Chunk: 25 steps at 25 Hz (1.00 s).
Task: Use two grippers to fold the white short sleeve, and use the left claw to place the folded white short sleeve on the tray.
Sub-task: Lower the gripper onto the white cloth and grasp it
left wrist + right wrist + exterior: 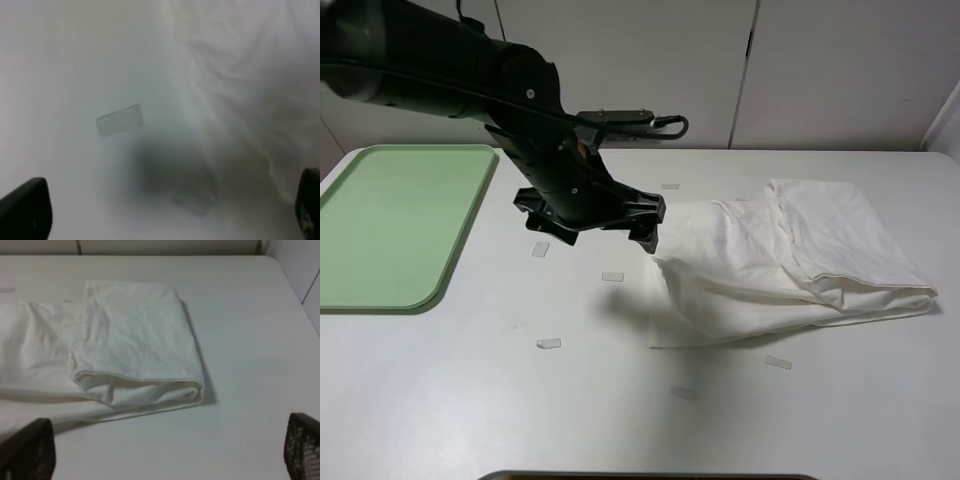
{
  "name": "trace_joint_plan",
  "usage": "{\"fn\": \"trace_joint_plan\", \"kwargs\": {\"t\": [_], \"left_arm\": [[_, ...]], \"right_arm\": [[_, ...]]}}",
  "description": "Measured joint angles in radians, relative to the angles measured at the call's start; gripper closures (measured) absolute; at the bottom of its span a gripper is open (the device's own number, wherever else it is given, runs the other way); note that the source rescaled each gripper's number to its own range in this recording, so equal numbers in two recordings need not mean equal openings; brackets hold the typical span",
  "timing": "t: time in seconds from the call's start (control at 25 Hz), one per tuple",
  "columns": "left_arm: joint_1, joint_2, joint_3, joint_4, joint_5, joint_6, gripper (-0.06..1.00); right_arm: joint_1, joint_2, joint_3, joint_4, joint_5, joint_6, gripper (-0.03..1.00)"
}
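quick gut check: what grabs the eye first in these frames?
The black left gripper hangs open over the middle of the table, right at the tray-side edge of the white short sleeve. That garment lies partly folded on the table's right half. The pale green tray sits at the far left with no cloth on it.

I can read no writing, number, brand or sign in any of my views. The small pale strip (120, 119) on the table under my left wrist camera is too blurred to tell whether it bears any print.
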Motion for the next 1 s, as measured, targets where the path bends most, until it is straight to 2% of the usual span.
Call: {"fn": "trace_joint_plan", "kwargs": {"t": [0.16,0.32,0.72,1.0], "left_arm": [[-0.036,0.085,-0.072,-0.007,-0.026,-0.016,-0.03],[-0.046,0.163,-0.127,-0.048,-0.055,-0.042,-0.03],[-0.046,0.277,-0.154,-0.158,-0.184,-0.047,-0.05],[-0.063,0.329,-0.193,-0.197,-0.23,-0.049,-0.05]], "right_arm": [[0.0,0.0,0.0,0.0,0.0,0.0,-0.03],[0.0,0.0,0.0,0.0,0.0,0.0,-0.03],[0.0,0.0,0.0,0.0,0.0,0.0,-0.03],[0.0,0.0,0.0,0.0,0.0,0.0,-0.03]]}}
